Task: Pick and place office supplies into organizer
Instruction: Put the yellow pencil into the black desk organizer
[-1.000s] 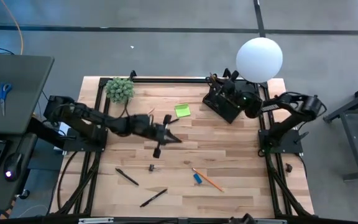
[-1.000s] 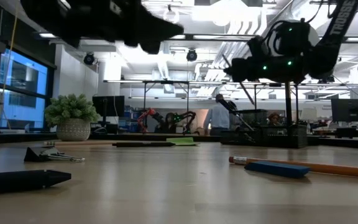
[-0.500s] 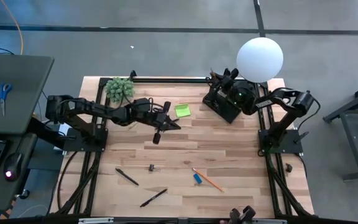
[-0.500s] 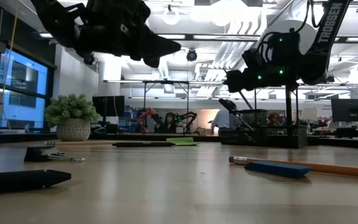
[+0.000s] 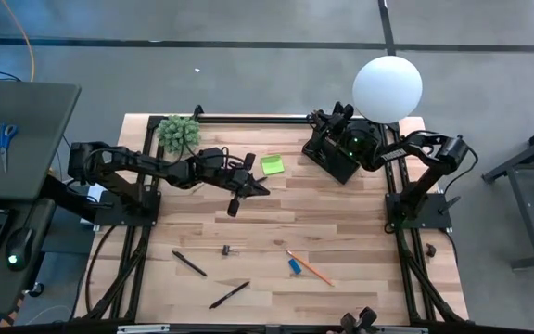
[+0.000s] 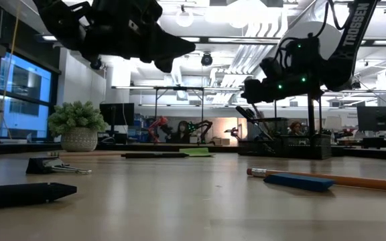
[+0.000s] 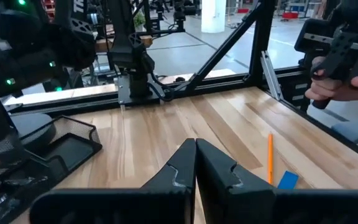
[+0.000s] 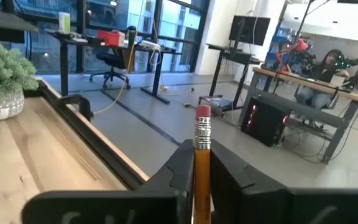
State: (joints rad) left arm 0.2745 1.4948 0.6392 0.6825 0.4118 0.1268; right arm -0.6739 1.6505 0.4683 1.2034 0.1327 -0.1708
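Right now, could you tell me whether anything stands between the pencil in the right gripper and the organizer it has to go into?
Nothing visible does. The right gripper holds the pencil upright directly above the organizer at the table's far edge, beside the globe lamp, which stands off to the side.

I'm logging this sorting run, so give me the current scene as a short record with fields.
right gripper: over the organizer, holding a pencil between its fingers
left gripper: shut, empty, raised near the sticky-note pad
still on table: three pens, clip, orange pencil, blue piece
bystanders: plant, globe lamp
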